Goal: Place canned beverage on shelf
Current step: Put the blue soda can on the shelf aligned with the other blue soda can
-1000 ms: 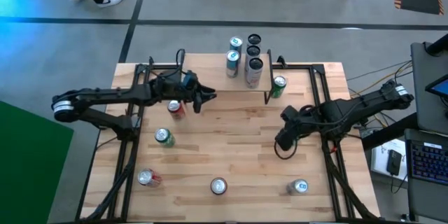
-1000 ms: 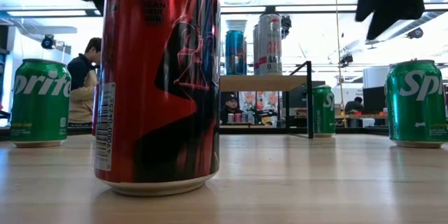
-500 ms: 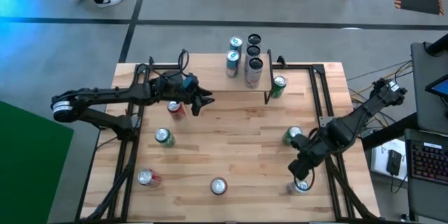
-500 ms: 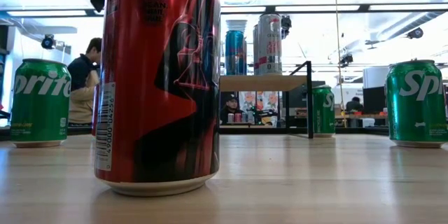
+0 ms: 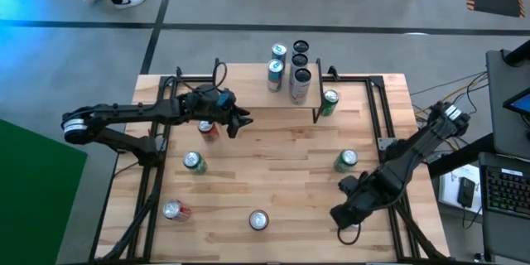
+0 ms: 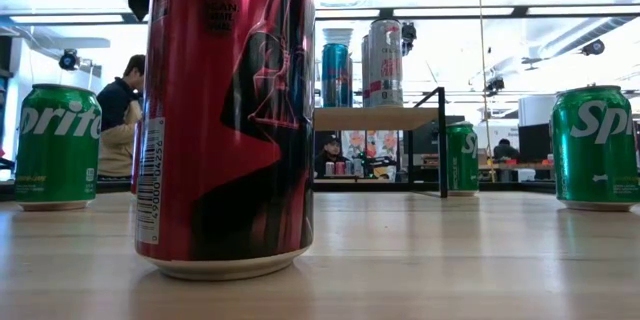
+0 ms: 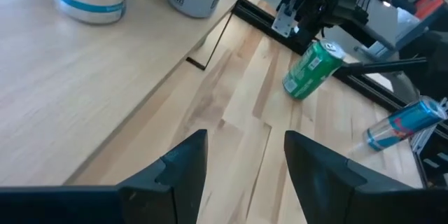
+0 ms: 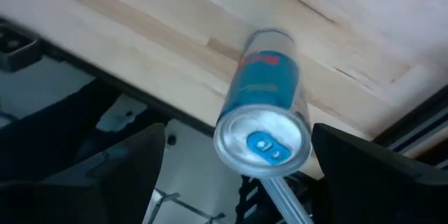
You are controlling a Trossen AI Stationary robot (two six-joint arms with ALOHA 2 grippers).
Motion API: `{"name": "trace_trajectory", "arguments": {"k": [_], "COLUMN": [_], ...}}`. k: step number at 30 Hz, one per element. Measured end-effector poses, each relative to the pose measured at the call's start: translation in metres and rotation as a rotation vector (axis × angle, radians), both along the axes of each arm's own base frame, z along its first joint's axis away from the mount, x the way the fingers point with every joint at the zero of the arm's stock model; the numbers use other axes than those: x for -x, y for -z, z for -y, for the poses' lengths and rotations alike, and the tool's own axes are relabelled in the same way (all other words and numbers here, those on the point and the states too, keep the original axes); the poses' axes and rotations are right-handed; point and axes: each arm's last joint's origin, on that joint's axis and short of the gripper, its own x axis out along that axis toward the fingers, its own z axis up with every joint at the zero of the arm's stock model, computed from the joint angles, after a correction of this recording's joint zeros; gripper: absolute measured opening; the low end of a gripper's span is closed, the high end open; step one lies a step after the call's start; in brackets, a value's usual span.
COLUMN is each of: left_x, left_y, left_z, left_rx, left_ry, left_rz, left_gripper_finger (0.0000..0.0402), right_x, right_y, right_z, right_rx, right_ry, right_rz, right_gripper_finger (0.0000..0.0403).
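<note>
Above the blue can [image 8: 266, 112], open right tool [image 5: 346, 215], unclosed

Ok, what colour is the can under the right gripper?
Blue and silver with red lettering, the slim can; the right wrist view shows it best.

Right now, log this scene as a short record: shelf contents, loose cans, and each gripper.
shelf: five cans standing on it
loose cans: seven on the table
left gripper: open, empty, beside red can
right gripper: open, over the blue can at the table's near right edge
</note>
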Motion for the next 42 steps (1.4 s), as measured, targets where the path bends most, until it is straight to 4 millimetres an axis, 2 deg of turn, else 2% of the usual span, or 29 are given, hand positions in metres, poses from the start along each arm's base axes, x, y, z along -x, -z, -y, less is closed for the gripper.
{"name": "trace_trajectory", "arguments": {"k": [8,13,27,35,42], "left_x": [0.001,0.001,0.001,-0.001,0.000], "left_y": [0.002,0.002,0.012,0.016,0.014], "left_z": [0.000,0.000,-0.003,-0.003,-0.003], "left_rx": [-0.012,-0.022,0.000,0.036,0.077], "left_ry": [0.007,0.011,-0.003,-0.019,-0.042], "left_rz": [-0.020,-0.026,-0.095,-0.113,-0.101], "left_gripper_finger": [0.0175,0.0175,0.0175,0.0175,0.0175], "right_x": [-0.006,-0.006,0.000,0.000,-0.009], "right_y": [0.016,0.020,0.022,0.021,0.011], "right_z": [-0.009,-0.012,-0.009,-0.009,-0.006], "right_rx": [0.018,0.015,0.023,0.020,0.085], "right_ry": [0.029,0.028,0.004,-0.075,-0.120], "right_rz": [-0.087,-0.114,-0.184,-0.155,-0.019], "right_gripper_finger": [0.0347,0.0337,0.0255,0.0243,0.0239]}}
